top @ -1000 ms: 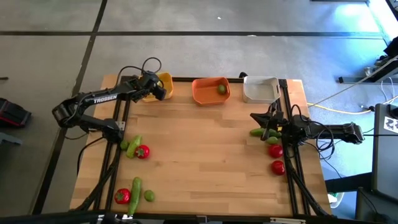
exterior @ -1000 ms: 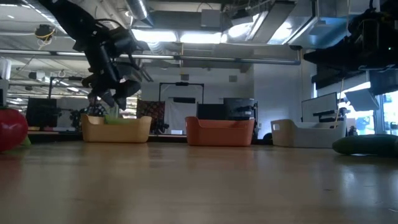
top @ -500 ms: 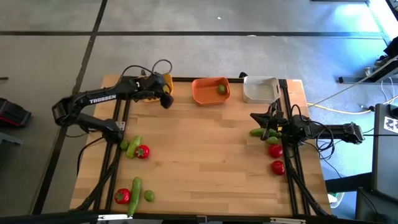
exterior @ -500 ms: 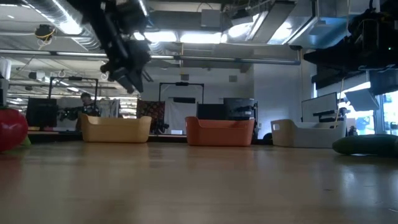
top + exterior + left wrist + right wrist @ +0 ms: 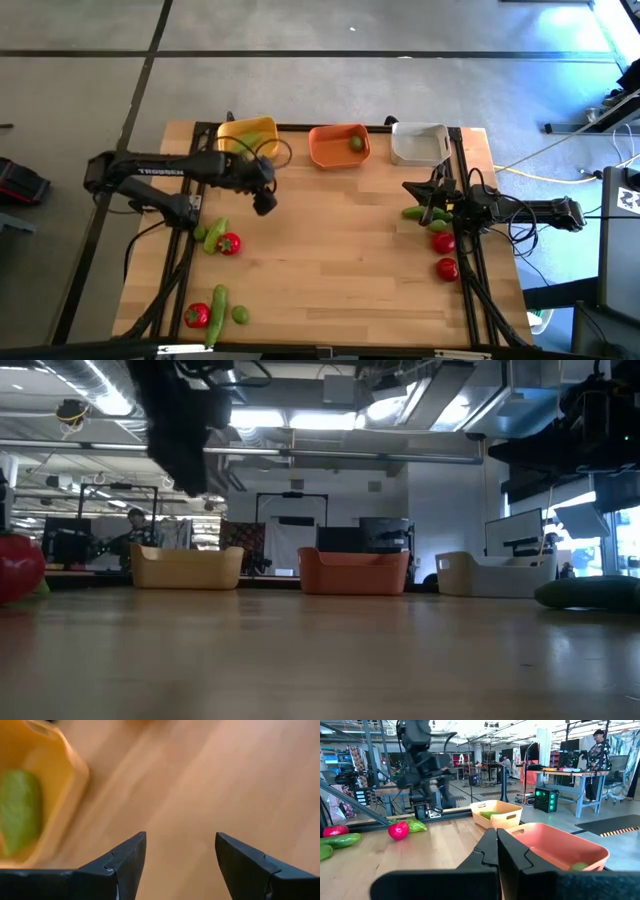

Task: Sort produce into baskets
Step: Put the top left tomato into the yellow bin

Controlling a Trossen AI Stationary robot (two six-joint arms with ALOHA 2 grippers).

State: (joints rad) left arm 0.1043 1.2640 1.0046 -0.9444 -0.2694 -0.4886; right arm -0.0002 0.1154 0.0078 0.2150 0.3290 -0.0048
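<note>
Overhead first: left gripper (image 5: 264,203) is being held out over bare wood just in front of the yellow basket (image 5: 233,133), with the arm stretched level across from the table's left edge. A green cucumber piece (image 5: 249,140) is lying in that basket and a lime ball (image 5: 356,143) is sitting in the orange basket (image 5: 339,157); the white-grey basket (image 5: 418,152) is standing beside it at the back. Right gripper (image 5: 411,190) is parked high by the right edge, next to a cucumber (image 5: 415,212) and two tomatoes (image 5: 443,242). More loose produce is scattered along the left side of the table: a tomato (image 5: 229,243), another cucumber (image 5: 217,301), a lime (image 5: 240,314).

Table-level view: the left arm is showing as a dark shape hanging high above the yellow basket (image 5: 187,568), clear of the wood, and the fingers can't be made out from there.

Left wrist cam: the two dark fingers (image 5: 125,862) are being held well spread, with nothing between them but tabletop, and the yellow basket (image 5: 56,790) with its cucumber (image 5: 19,810) is off to one side.

Right wrist cam: that arm's fingers (image 5: 490,851) are being kept pressed together, pinching nothing.
</note>
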